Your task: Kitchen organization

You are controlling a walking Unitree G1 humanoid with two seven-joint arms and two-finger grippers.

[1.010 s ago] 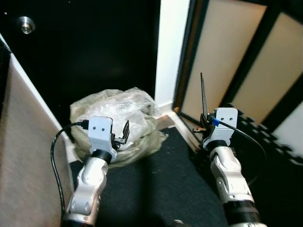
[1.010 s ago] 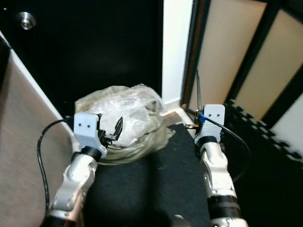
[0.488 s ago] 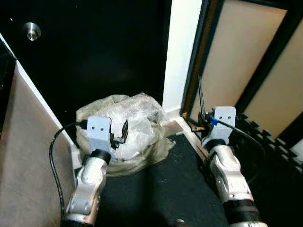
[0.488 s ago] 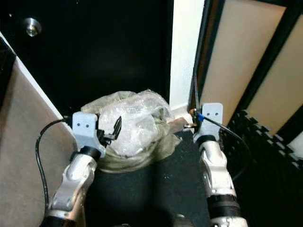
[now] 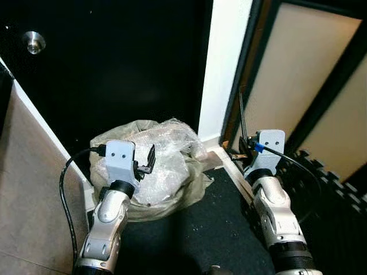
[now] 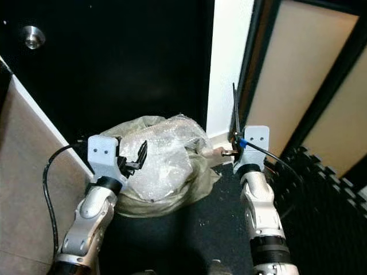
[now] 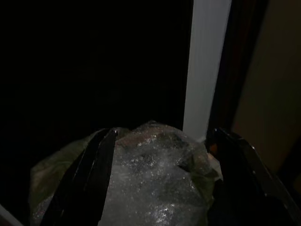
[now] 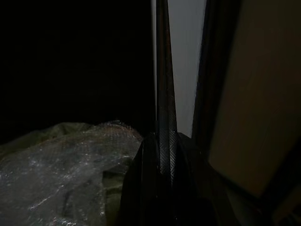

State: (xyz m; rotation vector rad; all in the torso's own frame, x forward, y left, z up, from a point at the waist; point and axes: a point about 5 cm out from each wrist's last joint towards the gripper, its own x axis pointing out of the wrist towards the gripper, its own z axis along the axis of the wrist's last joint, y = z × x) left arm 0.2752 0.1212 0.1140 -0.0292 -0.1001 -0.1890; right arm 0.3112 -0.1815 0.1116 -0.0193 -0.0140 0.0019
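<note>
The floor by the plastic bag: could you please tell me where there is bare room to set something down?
Bare dark mat lies between the two arms, in front of the plastic bag. It is crowded where the bag fills the corner against the black door and white post.

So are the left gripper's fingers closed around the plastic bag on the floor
No, in the left wrist view the left gripper has its fingers spread wide apart, with the plastic bag lying ahead between them, ungripped.

Bag [image 5: 163, 166] on floor before door [image 5: 114, 63], wall strip [image 5: 223, 63] right, panels [image 5: 287, 80] further right.
</note>
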